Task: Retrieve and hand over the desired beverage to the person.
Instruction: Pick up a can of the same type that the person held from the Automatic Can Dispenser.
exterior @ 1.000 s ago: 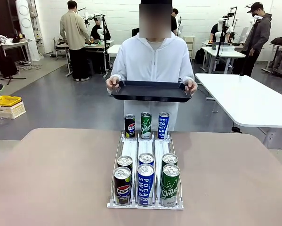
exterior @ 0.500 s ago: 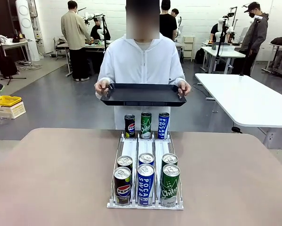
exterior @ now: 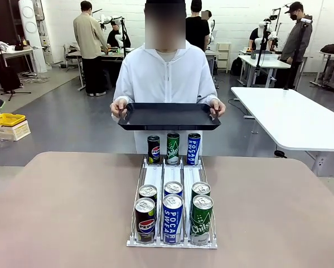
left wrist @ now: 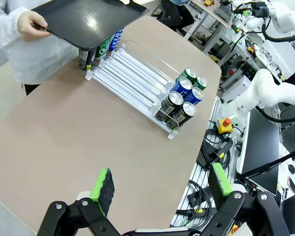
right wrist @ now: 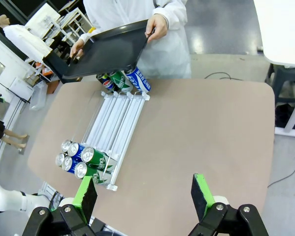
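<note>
The person (exterior: 165, 72) waits at the far side of the table (exterior: 61, 212), holding a black tray (exterior: 169, 116) out flat, just above the far end of the drinks rack (exterior: 172, 177). The tray looks bare. Nothing has been delivered!

And the beverages? All in place. Three cans (exterior: 173, 148) stand upright at the rack's far end, right under the tray's edge. Six more cans (exterior: 172, 219) sit packed at the near end in two rows, dark, blue and green side by side. Which one is wanted, the pictures don't say.

The left end effector (left wrist: 162, 182) hangs high over the table's corner, fingers spread wide, gripping nothing. The right end effector (right wrist: 144, 192) does the same on its side, jaws fully apart and empty, well away from the rack.

So the job looks barely begun. The choice, the reach, the grasp, the lift and the handover onto that tray all lie ahead.
</note>
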Robot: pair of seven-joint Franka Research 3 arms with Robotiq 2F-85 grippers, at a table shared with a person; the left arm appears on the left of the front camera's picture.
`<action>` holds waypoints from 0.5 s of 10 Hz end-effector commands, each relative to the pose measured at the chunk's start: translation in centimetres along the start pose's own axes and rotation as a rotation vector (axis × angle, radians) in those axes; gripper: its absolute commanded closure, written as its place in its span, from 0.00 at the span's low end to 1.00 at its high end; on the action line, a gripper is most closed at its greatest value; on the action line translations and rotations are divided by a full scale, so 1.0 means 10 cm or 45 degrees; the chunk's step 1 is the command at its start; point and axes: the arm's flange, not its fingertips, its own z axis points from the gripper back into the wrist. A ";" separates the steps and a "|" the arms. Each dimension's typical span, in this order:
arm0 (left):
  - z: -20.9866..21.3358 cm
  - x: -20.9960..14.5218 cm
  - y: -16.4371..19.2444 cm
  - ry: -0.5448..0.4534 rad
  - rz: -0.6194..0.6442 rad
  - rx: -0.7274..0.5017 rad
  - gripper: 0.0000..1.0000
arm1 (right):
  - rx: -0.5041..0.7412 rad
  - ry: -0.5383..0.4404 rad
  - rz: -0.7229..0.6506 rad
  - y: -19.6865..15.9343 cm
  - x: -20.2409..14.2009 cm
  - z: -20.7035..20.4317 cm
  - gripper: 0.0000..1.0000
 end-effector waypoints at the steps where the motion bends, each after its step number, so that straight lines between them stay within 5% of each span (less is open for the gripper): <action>1: 0.02 0.02 0.00 -0.005 0.006 -0.010 0.00 | 0.032 -0.005 0.008 -0.01 0.00 -0.01 0.00; 5: 0.02 0.02 0.00 -0.005 0.006 -0.010 0.00 | 0.032 -0.005 0.008 -0.01 0.00 -0.01 0.00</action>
